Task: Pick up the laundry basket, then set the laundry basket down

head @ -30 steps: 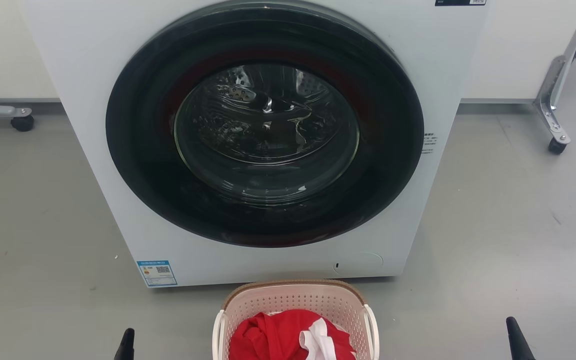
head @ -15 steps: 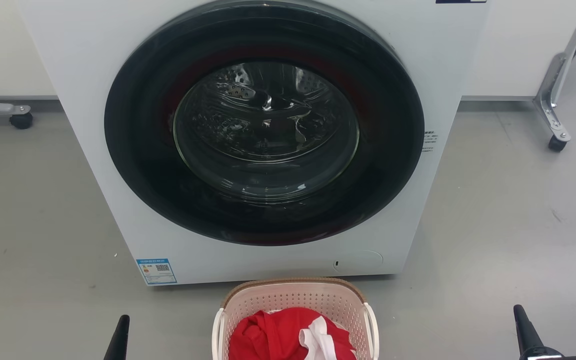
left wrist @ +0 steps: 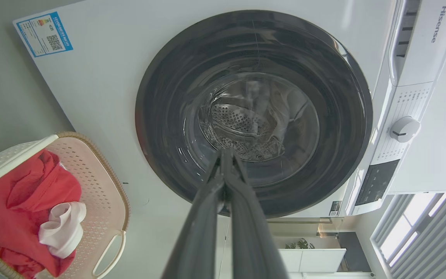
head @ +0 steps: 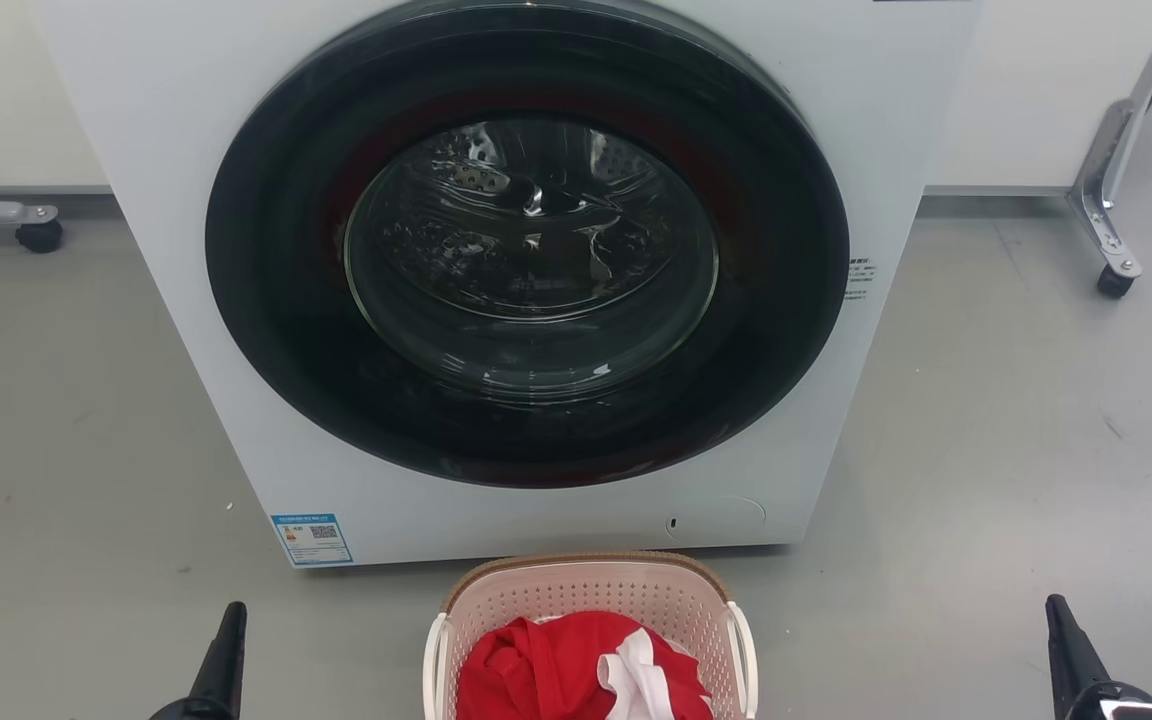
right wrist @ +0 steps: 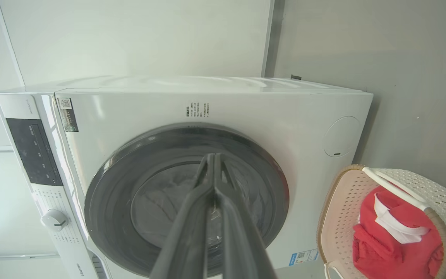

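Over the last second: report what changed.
The left gripper advanced up the head view and leftward, the right gripper up and rightward. Nothing was grasped or released. The laundry basket stayed on the floor before the washing machine, untouched.

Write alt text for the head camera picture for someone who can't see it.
A pale laundry basket holding red and white clothes sits on the floor before a white washing machine, door shut. The left gripper and right gripper flank it, not touching.

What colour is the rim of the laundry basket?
Brown, woven-look. The laundry basket shows it best in the left wrist view.
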`<state>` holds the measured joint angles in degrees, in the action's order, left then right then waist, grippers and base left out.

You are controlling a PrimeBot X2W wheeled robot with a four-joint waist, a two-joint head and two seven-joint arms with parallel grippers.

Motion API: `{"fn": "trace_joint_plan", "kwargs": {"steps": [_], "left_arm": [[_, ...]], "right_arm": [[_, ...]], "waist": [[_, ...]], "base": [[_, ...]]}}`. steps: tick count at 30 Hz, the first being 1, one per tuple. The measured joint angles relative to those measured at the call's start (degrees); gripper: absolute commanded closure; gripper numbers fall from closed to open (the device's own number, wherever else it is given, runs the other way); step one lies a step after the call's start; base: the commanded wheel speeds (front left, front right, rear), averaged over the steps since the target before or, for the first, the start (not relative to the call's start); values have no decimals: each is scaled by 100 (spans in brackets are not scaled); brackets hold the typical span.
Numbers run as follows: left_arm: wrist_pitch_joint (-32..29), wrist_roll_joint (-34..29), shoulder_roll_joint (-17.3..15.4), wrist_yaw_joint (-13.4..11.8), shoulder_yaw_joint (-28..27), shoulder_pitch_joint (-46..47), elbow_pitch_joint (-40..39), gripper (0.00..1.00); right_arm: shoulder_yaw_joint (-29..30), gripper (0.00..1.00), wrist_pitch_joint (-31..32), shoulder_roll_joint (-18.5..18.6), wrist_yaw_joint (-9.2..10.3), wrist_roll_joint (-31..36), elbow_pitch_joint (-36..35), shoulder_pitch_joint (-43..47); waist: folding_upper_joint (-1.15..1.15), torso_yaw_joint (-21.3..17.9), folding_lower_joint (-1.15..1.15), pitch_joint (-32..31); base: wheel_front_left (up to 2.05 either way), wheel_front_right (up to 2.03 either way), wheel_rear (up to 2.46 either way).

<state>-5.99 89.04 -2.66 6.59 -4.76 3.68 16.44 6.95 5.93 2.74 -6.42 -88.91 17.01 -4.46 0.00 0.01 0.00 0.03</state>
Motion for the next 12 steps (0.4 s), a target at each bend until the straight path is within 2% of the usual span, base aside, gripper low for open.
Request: {"fn": "trace_joint_plan", "kwargs": {"steps": [3,12], "left_arm": [[-49,179,20,5,-41,53,36,100],[-51,259,26,48,-45,88,37,100]], "right_arm": [[63,100,57,-15,-31,-240,13,-24],[71,100,56,-22,-48,-250,14,-86]], "waist": [[0,-1,0,7],[0,-1,0,7]], "base": [[0,0,0],[0,0,0]]}}
